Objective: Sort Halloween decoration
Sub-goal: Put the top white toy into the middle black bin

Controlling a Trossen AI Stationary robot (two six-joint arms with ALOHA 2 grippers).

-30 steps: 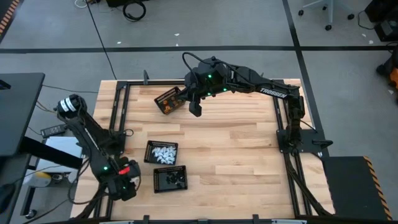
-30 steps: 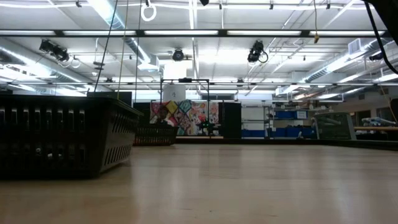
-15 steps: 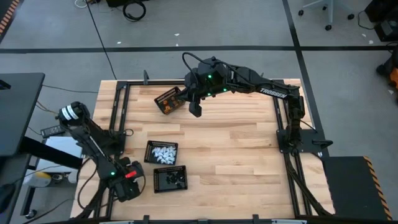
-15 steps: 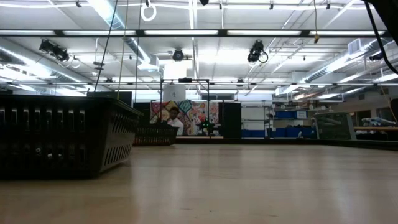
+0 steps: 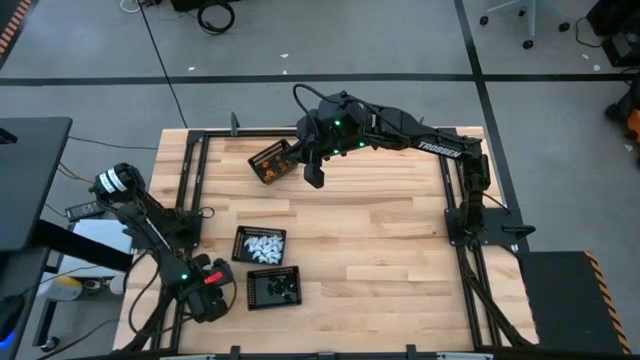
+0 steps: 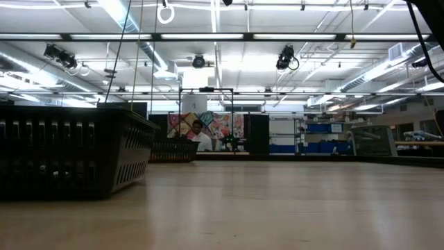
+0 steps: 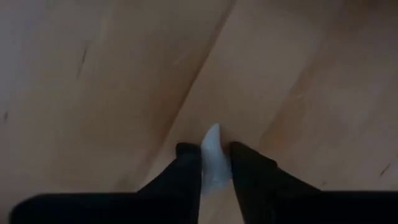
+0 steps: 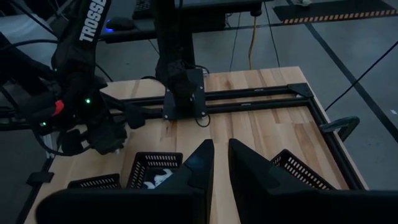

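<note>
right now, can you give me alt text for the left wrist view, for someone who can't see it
The left end effector has its two dark fingers closed around a small white piece, just above the bare wooden table. Nothing else shows in this view.

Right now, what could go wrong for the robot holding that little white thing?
The left gripper pinches the white piece only by its lower end, so it might slip out and drop on the table. In the high view it sits at the table's corner, beside the basket of black pieces, so the white one could land there instead of with the white pieces.
</note>
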